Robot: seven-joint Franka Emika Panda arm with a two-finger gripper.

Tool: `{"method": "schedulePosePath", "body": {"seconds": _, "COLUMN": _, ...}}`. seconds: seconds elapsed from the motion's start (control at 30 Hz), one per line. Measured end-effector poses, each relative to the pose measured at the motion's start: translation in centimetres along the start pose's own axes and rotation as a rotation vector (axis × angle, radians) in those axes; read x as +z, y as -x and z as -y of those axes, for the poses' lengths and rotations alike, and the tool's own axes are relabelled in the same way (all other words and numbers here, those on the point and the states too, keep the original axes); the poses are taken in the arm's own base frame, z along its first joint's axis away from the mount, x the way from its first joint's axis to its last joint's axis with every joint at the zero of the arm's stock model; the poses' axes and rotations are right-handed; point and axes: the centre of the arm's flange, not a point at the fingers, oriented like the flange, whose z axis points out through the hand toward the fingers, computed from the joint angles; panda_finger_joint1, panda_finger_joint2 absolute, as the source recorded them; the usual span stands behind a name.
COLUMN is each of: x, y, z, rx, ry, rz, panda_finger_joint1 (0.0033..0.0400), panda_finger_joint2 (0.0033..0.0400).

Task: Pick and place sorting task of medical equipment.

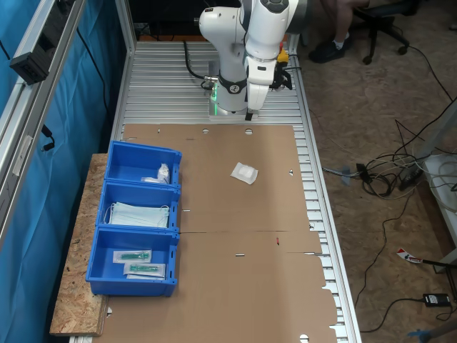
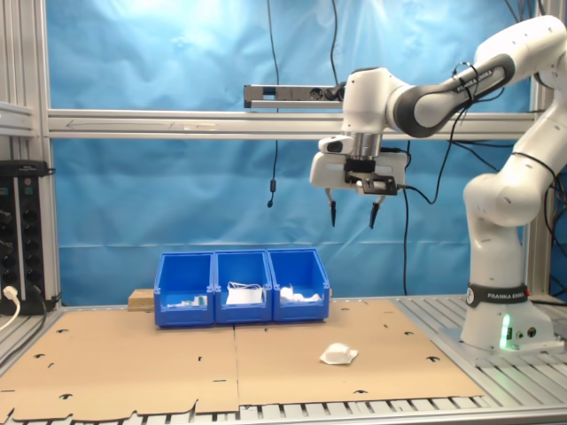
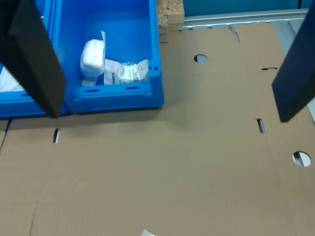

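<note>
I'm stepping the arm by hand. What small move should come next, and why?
Probably lower the open claw toward the white packet and line up over it. The claw hangs high with nothing in it, while the packet lies alone on the cardboard, outside the blue bins.

A ribbed aluminium table [image 1: 164, 71] carries a brown cardboard sheet [image 1: 235, 236] with punched holes and slots; on the cardboard lies 1 small white packet [image 1: 244, 172], alone near the middle; 3 blue bins [image 1: 136, 214] stand in a row along its edge at the first exterior view's left, partly on a chipboard panel [image 1: 75, 300]; the robot's white base [image 2: 496, 328] stands on the bare ribbed metal.
</note>
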Motion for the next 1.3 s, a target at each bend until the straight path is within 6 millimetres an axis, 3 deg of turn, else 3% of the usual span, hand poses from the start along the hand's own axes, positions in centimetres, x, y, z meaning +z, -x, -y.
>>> {"method": "schedulePosePath", "body": {"seconds": 0.3, "x": 1.3, "y": -1.9, "z": -1.7, "rx": -0.001, "ry": -0.017, "rz": -0.022, "panda_finger_joint1": 0.0399, "panda_finger_joint2": 0.0399}}
{"method": "schedulePosePath", "body": {"seconds": 0.7, "x": 6.4, "y": -4.1, "z": -2.9, "rx": -0.004, "ry": -0.045, "rz": -0.048, "panda_finger_joint1": 0.0399, "panda_finger_joint2": 0.0399}}
{"method": "schedulePosePath", "body": {"seconds": 1.07, "x": 12.0, "y": -4.2, "z": -2.2, "rx": 0.090, "ry": -0.161, "rz": -0.064, "panda_finger_joint1": 0.0399, "panda_finger_joint2": 0.0399}}
{"method": "schedulePosePath", "body": {"seconds": 1.3, "x": 14.2, "y": -3.8, "z": -1.8, "rx": 0.158, "ry": -0.220, "rz": -0.068, "panda_finger_joint1": 0.0399, "panda_finger_joint2": 0.0399}}
